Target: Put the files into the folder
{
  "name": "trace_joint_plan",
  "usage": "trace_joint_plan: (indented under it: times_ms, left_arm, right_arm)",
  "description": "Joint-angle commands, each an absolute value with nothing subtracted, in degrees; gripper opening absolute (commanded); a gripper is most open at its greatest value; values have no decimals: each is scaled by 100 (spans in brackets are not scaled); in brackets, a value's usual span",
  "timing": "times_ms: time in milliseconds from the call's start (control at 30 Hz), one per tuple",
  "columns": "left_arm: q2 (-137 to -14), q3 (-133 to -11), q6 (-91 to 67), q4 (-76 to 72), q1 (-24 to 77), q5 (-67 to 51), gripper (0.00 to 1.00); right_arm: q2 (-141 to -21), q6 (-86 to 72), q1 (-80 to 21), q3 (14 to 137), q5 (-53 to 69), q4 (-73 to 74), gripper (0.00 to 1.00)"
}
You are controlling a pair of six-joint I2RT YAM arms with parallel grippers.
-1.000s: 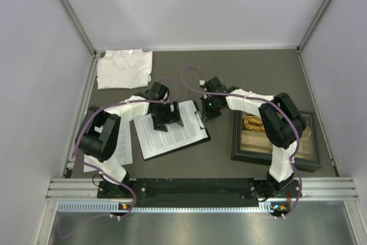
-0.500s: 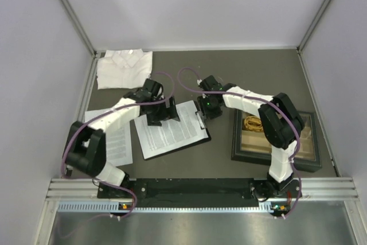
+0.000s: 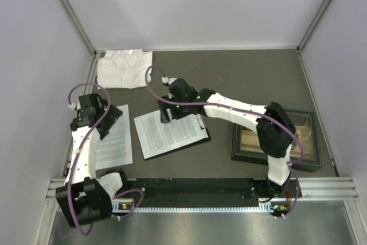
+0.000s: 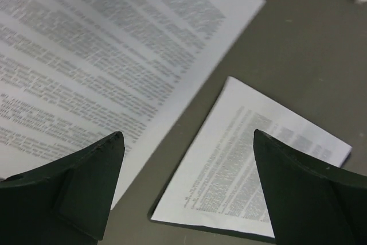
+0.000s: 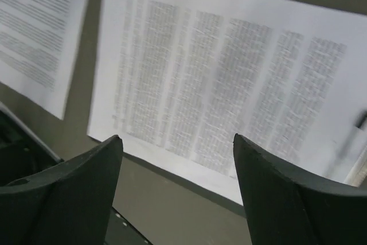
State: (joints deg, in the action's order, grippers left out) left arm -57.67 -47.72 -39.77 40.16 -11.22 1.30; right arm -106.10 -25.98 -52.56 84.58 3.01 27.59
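One of the files (image 3: pixel 169 133) lies on the black folder (image 3: pixel 204 137), whose clip (image 3: pixel 200 120) is at its right end. Another sheet (image 3: pixel 112 144) lies loose on the table to the left. My left gripper (image 3: pixel 106 123) hovers open over that loose sheet's far end. In the left wrist view the left gripper (image 4: pixel 187 135) holds nothing, with the loose sheet (image 4: pixel 114 55) and the folder's sheet (image 4: pixel 252 170) below it. My right gripper (image 3: pixel 171 110) hangs open over the far edge of the folder's sheet. The right wrist view shows the right gripper (image 5: pixel 178 138) empty above that sheet (image 5: pixel 229 84) and the folder edge (image 5: pixel 181 181).
A folded white shirt (image 3: pixel 123 68) lies at the back left. A dark-framed tray (image 3: pixel 238 142) of small items stands right of the folder, under the right arm. Grey walls close in the table on three sides, and a metal rail (image 3: pixel 200 190) runs along the near edge.
The left arm has swung left, off the folder's sheet and over the loose sheet. The right gripper has moved left from the clip across the sheet's far edge and has opened.
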Motion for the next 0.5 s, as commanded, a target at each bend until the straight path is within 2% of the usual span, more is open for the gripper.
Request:
trace_joint_plan:
  times_ms: [0,200,467]
  left_arm:
    - [-5985,-4272,-4324,3912,-2088,-210,98]
    - [-6503,-3789,-4684,3568,-3031,-887,98]
    - [-6381,-3138,-5061,3410,-3550,-1168,96]
  right_arm:
    - [-11562,-3111,-5844,9490,773,1846,77]
    - [-12690,-3340,-6284,10861,1037,1679,77]
    - [-13657,-3849,-6354,11285,1433,1573,72]
